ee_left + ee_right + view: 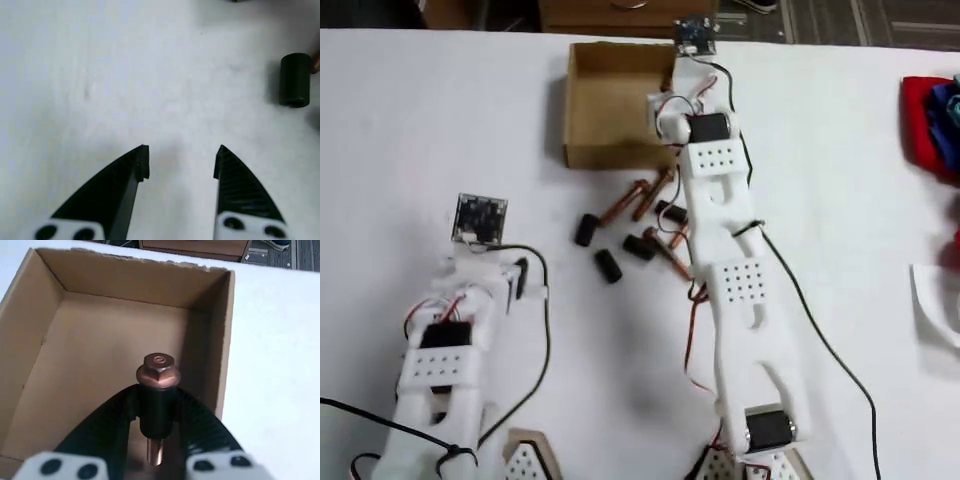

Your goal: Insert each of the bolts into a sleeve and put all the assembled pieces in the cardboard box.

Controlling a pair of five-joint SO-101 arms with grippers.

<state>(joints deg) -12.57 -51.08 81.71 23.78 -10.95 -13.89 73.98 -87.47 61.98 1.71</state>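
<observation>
Right gripper [156, 401] clamps a sleeved bolt [158, 372] over the box [125, 285], left gripper [182, 160] open; releasing near the wall risks a miss.

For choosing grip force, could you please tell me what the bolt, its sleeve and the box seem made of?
Bolt: likely copper-coloured metal, glossy hex head.
Sleeve: matte black, perhaps plastic or rubber.
Box: plain brown cardboard, ragged top edge.

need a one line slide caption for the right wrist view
Right pincer grips a black sleeve with a copper bolt seated in it, over the open cardboard box.
</observation>
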